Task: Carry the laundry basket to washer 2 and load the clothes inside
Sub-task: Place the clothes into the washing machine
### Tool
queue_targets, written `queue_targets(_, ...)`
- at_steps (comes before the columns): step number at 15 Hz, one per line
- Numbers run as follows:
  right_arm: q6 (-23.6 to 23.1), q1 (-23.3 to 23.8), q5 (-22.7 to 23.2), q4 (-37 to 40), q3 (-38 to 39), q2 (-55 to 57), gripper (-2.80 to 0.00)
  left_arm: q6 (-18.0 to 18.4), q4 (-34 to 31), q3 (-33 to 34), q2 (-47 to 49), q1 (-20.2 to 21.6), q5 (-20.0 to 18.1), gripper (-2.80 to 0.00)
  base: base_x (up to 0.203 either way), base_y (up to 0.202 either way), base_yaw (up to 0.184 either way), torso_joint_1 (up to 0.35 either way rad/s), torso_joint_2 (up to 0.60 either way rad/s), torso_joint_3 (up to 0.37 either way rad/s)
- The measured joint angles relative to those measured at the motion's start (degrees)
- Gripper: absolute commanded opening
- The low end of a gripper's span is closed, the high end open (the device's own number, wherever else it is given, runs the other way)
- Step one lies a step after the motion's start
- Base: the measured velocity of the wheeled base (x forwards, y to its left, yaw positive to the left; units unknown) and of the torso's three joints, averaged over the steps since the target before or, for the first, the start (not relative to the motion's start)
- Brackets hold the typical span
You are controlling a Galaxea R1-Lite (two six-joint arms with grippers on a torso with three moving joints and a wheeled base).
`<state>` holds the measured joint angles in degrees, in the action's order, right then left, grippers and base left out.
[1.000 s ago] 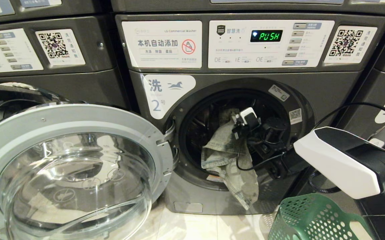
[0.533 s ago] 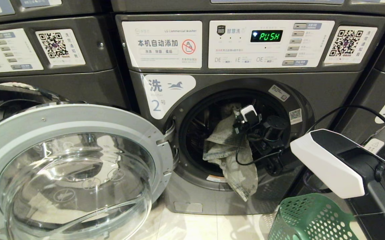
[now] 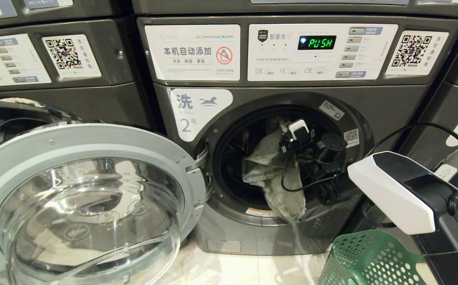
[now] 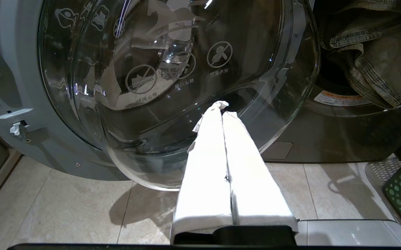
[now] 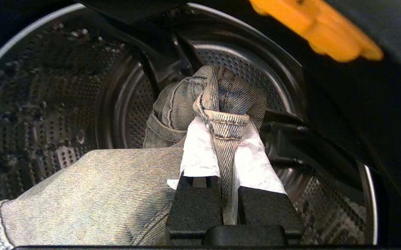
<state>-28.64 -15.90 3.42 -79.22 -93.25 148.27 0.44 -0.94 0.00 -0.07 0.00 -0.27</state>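
Washer 2 (image 3: pixel 292 166) is seen straight ahead, flanked by a like machine on each side. Its round glass door (image 3: pixel 82 206) is swung fully open to the left and fills the lower left of the head view. The laundry basket (image 3: pixel 367 259) is set on the tiled floor (image 3: pixel 229 269) at lower right, below the white forearm of the right arm. The clothes (image 3: pixel 272 170) are draped through the drum opening, with one end hung over the lower door seal. The right gripper (image 5: pixel 221 146) is reached inside the drum and is clamped on a seam of the clothes; a black cable (image 3: pixel 288 182) is looped in front of the fabric. The left gripper (image 4: pixel 221 107) is parked low beside the door glass, its fingers pressed together and empty.
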Motion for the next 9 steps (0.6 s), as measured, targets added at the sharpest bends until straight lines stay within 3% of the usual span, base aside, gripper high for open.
queue_targets(5, 0.00, 0.11, 2.72, -3.15, 0.91, 2.55, -2.80, 0.00, -0.02, 0.00, 0.00, 0.00, 0.02, -2.80, 0.000, 0.000, 0.000, 0.000, 0.00, 0.000)
queue_targets(9, 0.85, 0.14, 2.91, -0.57, 3.80, 3.79, -2.80, 0.00, -0.02, 0.00, 0.00, 0.00, 0.00, -2.80, 0.000, 0.000, 0.000, 0.000, 0.00, 0.000)
